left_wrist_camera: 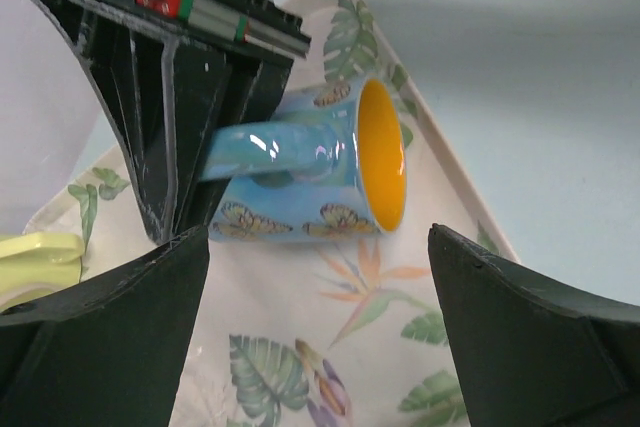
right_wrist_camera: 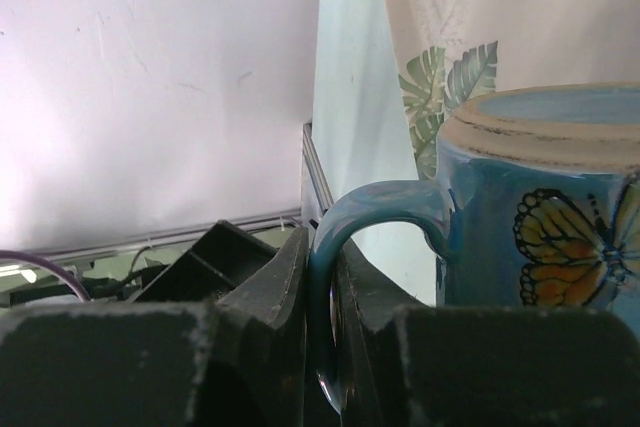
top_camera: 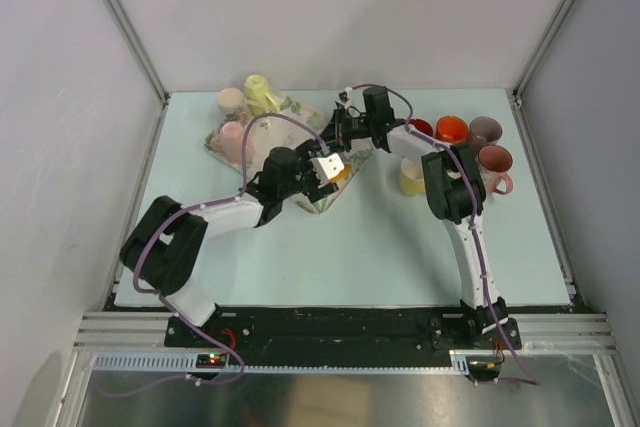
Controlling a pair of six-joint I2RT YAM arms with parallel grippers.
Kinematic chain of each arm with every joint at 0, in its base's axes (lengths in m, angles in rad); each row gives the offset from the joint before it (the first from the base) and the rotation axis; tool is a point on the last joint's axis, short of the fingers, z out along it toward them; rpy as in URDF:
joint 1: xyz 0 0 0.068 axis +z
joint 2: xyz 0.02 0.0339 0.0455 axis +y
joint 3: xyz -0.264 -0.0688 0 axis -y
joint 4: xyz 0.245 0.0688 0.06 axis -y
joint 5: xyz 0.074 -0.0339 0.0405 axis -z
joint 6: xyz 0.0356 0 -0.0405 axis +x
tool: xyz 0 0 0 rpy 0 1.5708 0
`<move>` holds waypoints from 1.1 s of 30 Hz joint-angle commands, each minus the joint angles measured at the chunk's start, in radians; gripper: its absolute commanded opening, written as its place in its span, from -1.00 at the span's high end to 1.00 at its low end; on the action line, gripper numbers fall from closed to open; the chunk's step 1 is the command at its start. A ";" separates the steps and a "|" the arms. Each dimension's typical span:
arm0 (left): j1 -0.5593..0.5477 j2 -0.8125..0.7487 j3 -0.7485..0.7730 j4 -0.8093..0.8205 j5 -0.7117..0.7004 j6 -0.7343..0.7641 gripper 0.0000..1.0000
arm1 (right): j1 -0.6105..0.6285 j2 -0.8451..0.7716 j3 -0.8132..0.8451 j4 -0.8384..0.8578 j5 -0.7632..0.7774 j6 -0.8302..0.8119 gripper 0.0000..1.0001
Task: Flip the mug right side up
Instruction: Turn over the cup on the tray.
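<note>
Left gripper [left_wrist_camera: 318,237], nearest the bases: fingers spread wide, holding nothing, one either side of the mug [left_wrist_camera: 300,192] and not touching it in the left wrist view.

The mug (blue, butterflies, orange inside) is on its side over the leaf-print tray [left_wrist_camera: 300,347], mouth pointing sideways. Cannot tell whether the body rests on the tray or hangs just clear.

Right gripper [right_wrist_camera: 322,287], coming in from the far side: pressed together on the mug's handle [right_wrist_camera: 375,202], pinching the loop low down, away from the body.

Beyond, a row of upright mugs [top_camera: 450,130] stands on the table [top_camera: 380,247] to the right. Pale yellow cups [top_camera: 260,95] sit at the tray's far left.

Step in hand, as I read it: the roll from sideways to mouth-up, hardly begun.

To do it well:
- Roll the right wrist so the mouth goes up. The pinch needs to be firm, since the glazed handle is likely slick and the heavy body could swing in the grip.
- Left fingers could close lightly on the body to stop that swing (optional).
- Set the base flat on the tray's floor, off the raised rim.
- Release only once the base sits flat.
</note>
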 commanded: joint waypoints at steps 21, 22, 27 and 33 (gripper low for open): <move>-0.031 0.258 0.177 0.301 -0.462 0.075 -0.71 | -0.043 -0.021 -0.030 0.080 0.033 0.083 1.00; -0.026 0.264 0.185 0.309 -0.459 0.074 -0.66 | -0.046 -0.024 -0.037 0.079 0.034 0.078 1.00; 0.004 0.269 0.203 0.332 -0.411 0.081 -0.44 | -0.067 -0.041 -0.056 0.031 0.044 0.050 1.00; 0.047 0.282 0.229 0.337 -0.420 0.072 -0.37 | -0.098 -0.058 -0.073 -0.018 0.053 0.004 1.00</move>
